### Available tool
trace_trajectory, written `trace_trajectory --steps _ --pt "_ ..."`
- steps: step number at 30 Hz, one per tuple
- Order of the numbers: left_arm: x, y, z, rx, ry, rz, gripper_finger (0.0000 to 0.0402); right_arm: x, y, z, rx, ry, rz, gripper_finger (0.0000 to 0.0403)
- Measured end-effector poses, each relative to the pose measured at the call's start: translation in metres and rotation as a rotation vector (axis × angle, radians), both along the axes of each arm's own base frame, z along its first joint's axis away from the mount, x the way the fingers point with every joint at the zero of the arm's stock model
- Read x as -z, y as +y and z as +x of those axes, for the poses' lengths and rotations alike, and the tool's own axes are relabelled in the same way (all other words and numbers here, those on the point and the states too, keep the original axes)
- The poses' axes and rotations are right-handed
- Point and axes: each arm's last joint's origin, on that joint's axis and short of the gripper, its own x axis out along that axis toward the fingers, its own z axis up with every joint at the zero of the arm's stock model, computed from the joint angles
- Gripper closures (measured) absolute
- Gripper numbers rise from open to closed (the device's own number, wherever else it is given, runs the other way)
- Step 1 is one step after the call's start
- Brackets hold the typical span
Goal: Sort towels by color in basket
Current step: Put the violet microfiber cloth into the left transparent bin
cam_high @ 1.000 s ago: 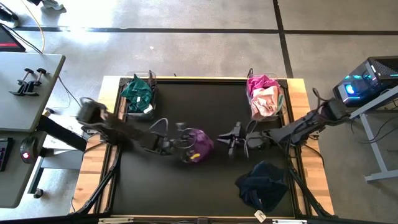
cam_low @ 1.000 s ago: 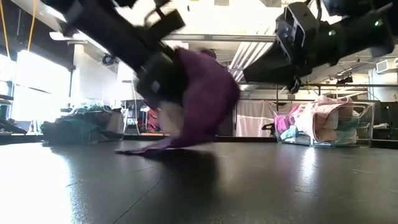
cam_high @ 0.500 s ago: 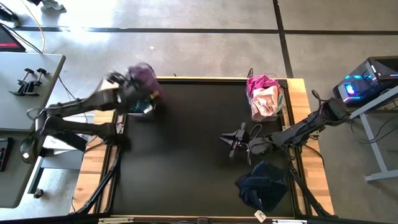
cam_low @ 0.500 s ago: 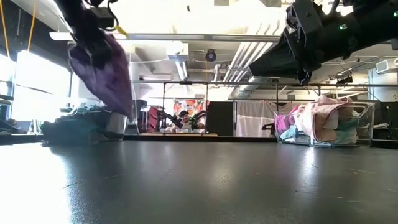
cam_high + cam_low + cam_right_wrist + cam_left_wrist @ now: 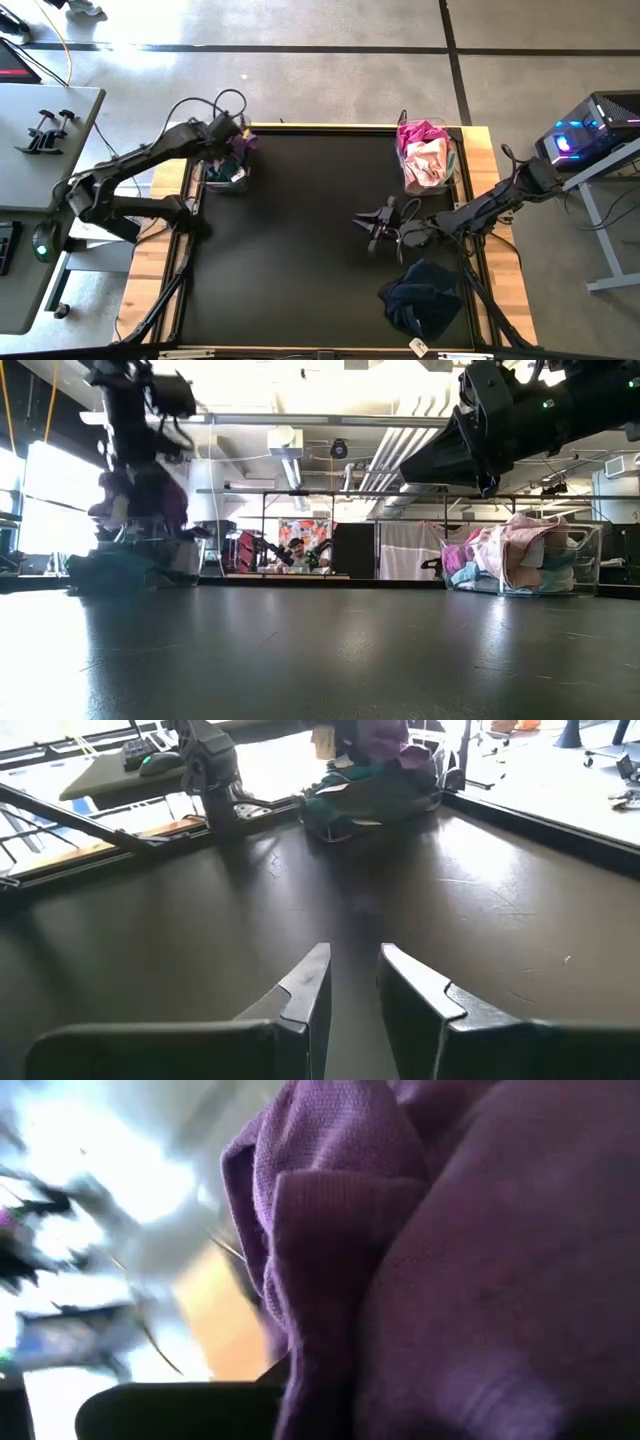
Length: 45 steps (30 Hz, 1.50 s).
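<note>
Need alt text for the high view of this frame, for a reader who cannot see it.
The left tool holds a purple towel over the far-left basket of green towels. The right tool hangs above the bare black table, between the basket of pink towels and a navy towel heap.

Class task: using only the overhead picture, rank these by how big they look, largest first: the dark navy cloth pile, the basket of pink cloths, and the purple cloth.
1. Dark navy cloth pile.
2. Basket of pink cloths, slightly smaller.
3. Purple cloth, mostly hidden by the left hand, so only a rough ranking.

left hand (image 5: 232,137): far-left corner, gripping | right hand (image 5: 378,226): mid-table, fingers parted
</note>
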Motion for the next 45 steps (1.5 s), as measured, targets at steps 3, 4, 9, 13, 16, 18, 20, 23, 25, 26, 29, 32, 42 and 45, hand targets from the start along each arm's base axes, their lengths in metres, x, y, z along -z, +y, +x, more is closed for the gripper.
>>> trace_trajectory --steps 3,4,9,13,16,18,20,23,25,26,29,32,42,45 --pt "0.016 0.013 0.002 -0.07 0.011 -0.096 0.0386 0.0 0.0 0.0 0.005 -0.007 0.02 0.0324" --pt "0.02 0.017 0.003 -0.077 0.019 -0.118 0.0379 0.0 0.0 0.0 0.005 -0.006 0.021 0.0324" --pt "0.034 0.032 0.004 -0.047 0.012 -0.251 0.0309 0.001 0.0 0.0 0.007 0.0 0.031 0.0324" --pt "0.022 0.039 0.003 -0.054 -0.053 -0.324 0.0236 0.002 0.0 0.0 0.006 0.004 0.03 0.0324" --pt "0.003 0.04 0.0 -0.066 -0.042 -0.342 0.0191 0.002 0.0 -0.001 0.007 0.008 0.028 0.0324" --pt "-0.011 0.039 -0.001 -0.073 -0.033 -0.356 0.0172 0.002 0.0 -0.001 0.006 0.009 0.028 0.0324" --pt "-0.025 0.036 -0.002 -0.084 -0.038 -0.382 0.0164 0.002 0.0 -0.001 0.007 0.01 0.027 0.0324" --pt "-0.045 0.031 -0.006 -0.104 -0.021 -0.409 0.0162 0.003 0.0 -0.001 0.007 0.018 0.024 0.0324" --pt "-0.055 0.028 -0.009 -0.114 -0.011 -0.422 0.0164 0.003 0.0 -0.001 0.007 0.022 0.024 0.0324" --pt "-0.06 0.026 -0.01 -0.119 -0.012 -0.424 0.0166 0.003 0.0 -0.001 0.008 0.022 0.027 0.0324" --pt "-0.07 0.024 -0.011 -0.111 -0.044 -0.415 0.0175 0.004 0.0 -0.001 0.012 0.025 0.035 0.0324" --pt "-0.073 0.025 -0.008 -0.088 -0.1 -0.368 0.0192 0.005 0.0 -0.002 0.012 0.03 0.034 0.0324" --pt "-0.003 0.053 0.008 0.0 -0.359 -0.339 0.0318 0.005 -0.001 -0.002 0.012 0.032 0.033 0.0324" --pt "0.03 0.065 0.005 -0.069 -0.366 -0.269 0.0359 0.005 -0.001 -0.002 0.012 0.032 0.033 0.0324"
